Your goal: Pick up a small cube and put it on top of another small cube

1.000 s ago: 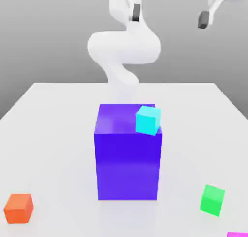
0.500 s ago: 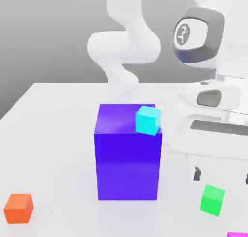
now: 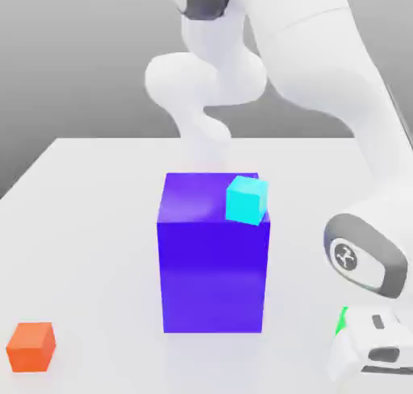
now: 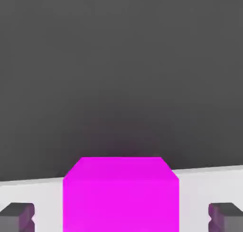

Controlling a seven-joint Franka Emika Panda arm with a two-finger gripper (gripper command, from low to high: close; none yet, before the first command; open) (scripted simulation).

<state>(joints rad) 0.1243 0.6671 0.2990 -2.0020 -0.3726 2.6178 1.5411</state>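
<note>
Nearest, in the hand view, is the small plain magenta cube (image 4: 121,205), sitting between the two dark fingertips of the gripper (image 4: 121,218). The gripper is spread, with a gap on either side of the cube, so neither pad touches it there. The cube looks like a light, rigid block with flat faces and crisp edges; I would expect it not to squash or dent, and a modest squeeze should do. Its sides look smooth, so a shallow pinch near an upper edge might slip or let it tip. Better to take it by the two opposite faces that look toward the pads, about halfway down, with both pads flat and closing evenly so that it does not twist.

A little farther on, in the exterior view, the small bright green cube (image 3: 341,320) is partly hidden behind the white hand, toward the exterior view's right. It looks just as stiff and light, so it could be nudged easily; the magenta cube should be set down level and centred on its top face, then released gently.

Toward the exterior view's left, the small orange cube (image 3: 31,348) lies on the pale, smooth counter (image 3: 97,239). Farther back stands the big blue-purple block (image 3: 213,275), with a small cyan cube (image 3: 246,201) showing at its upper corner.
</note>
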